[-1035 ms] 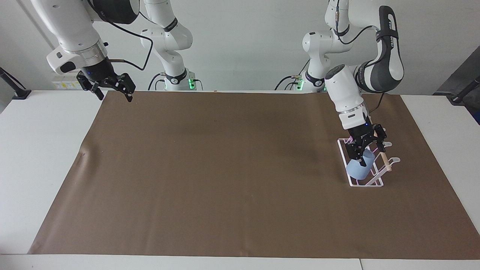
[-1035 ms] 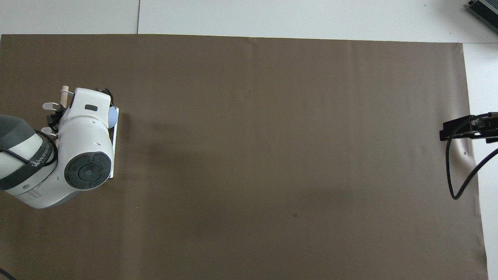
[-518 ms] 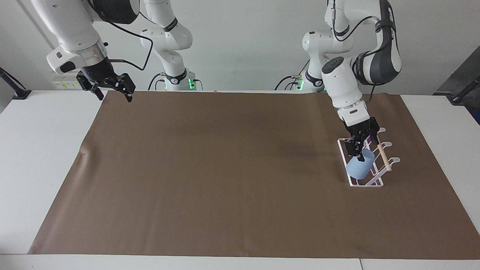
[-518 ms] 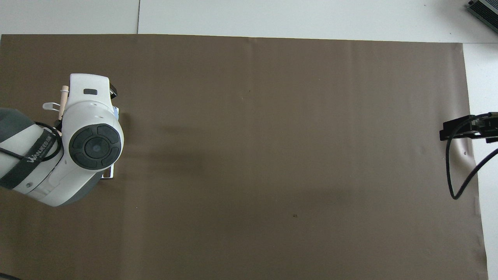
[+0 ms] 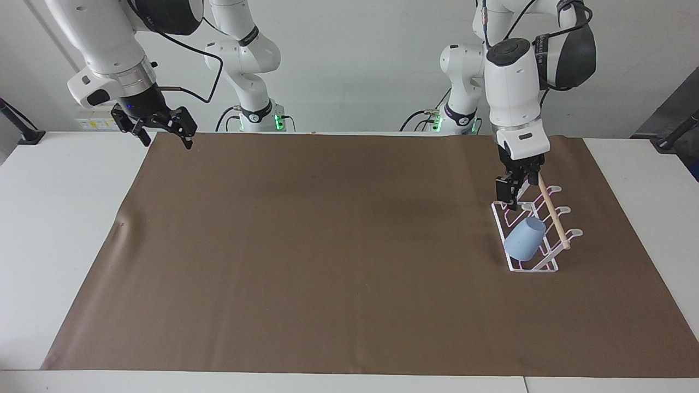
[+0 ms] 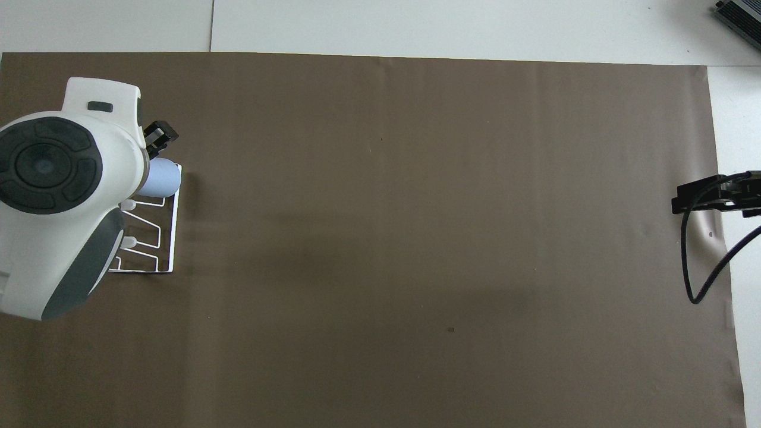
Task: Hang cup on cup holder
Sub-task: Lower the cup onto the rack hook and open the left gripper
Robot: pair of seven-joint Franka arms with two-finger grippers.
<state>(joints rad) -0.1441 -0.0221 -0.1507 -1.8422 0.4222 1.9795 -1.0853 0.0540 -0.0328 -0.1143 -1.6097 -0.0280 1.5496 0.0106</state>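
One matte light-blue tapered cup sits tilted on the white wire rack, just below the empty, released left gripper; right gripper waits, released.

The cup is a plain pale blue, matte, with no pattern. The cup holder is white wire, with a light, wood-coloured dowel along its top. A flat brown sheet without any print covers most of the white counter. Both arms are white with dark grey and black joints. The left end effector and the right end effector are black. A black cable loops by the right one, and small green lights glow at the arm bases.
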